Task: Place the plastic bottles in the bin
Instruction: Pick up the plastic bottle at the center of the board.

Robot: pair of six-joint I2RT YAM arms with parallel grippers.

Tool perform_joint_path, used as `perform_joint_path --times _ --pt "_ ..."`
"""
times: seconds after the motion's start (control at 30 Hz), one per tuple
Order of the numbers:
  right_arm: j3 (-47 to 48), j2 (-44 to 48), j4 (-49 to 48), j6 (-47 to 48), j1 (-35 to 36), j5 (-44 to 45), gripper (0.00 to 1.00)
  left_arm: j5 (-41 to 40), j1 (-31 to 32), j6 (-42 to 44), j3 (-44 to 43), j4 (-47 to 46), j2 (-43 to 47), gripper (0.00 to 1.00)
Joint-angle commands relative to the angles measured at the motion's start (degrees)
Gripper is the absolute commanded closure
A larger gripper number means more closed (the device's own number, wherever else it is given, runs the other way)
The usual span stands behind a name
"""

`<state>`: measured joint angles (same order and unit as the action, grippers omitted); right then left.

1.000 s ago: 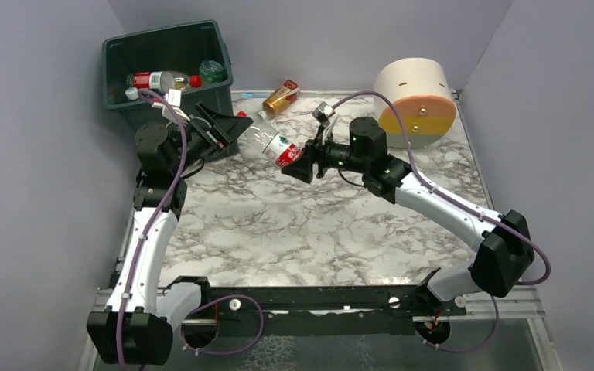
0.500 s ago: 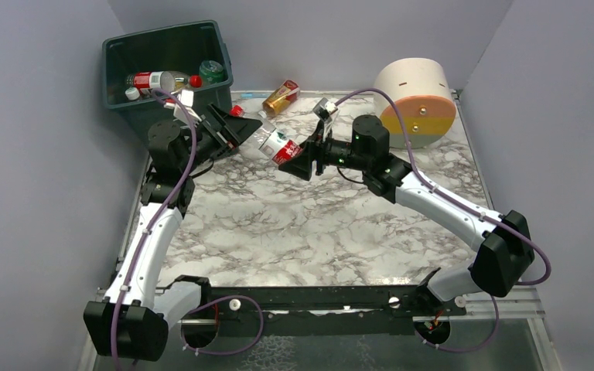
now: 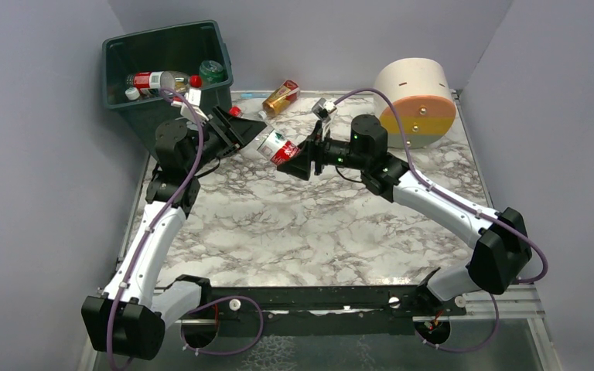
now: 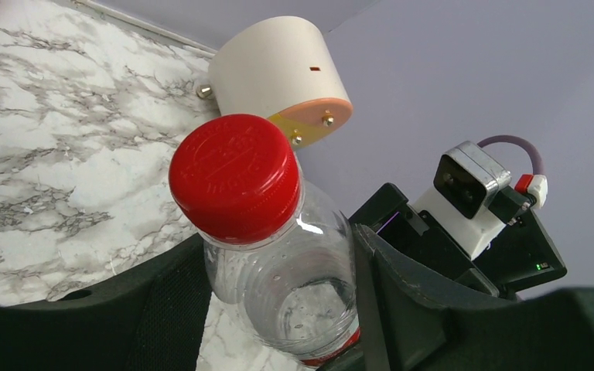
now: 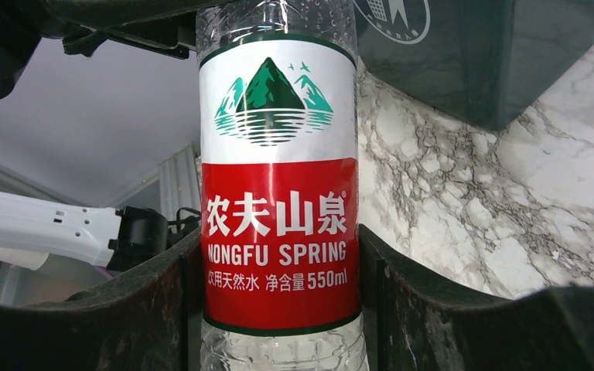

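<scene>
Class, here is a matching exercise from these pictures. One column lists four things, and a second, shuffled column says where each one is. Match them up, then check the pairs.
Things
1. Nongfu Spring bottle
2. gold-and-red bottle
3. green bottle
4. cream cylinder

Places
A. inside the dark green bin
B. lying on the marble table near the back wall
C. far right corner of the table
D. gripped between the left claw and the right claw

Pairs: 1-D, 2-B, 3-A, 4-C

I see a big cream drum (image 3: 407, 79) lying on its side at the far right of the marble table (image 3: 294, 232). Its round face has yellow, pink and green bands. Grey walls (image 3: 340, 39) stand around.
</scene>
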<state>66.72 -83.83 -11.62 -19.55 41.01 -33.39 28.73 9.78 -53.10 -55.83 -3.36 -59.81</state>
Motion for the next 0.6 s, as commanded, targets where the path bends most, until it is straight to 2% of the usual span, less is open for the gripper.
perform_joint_path --times 0.0,0.2,0.4,0.57 --pt "1.63 0.16 -2.91 -0.24 0.12 -1.62 0.46 -2.00 0.19 1.22 -1.36 -1.04 -0.71 0.39" --pt "1.10 1.33 -2.50 -0.08 0.05 -1.20 0.34 -2.62 0.22 1.83 -2.66 -1.04 -2.00 0.48" --pt "0.10 3.29 -0.80 0.27 0.12 0.64 0.16 -3.28 0.17 2.89 -4.75 -0.28 -3.39 0.48" --pt "0.19 4.90 1.52 1.06 0.07 2.20 0.09 -3.38 0.17 3.24 -6.01 -0.27 -4.54 0.48"
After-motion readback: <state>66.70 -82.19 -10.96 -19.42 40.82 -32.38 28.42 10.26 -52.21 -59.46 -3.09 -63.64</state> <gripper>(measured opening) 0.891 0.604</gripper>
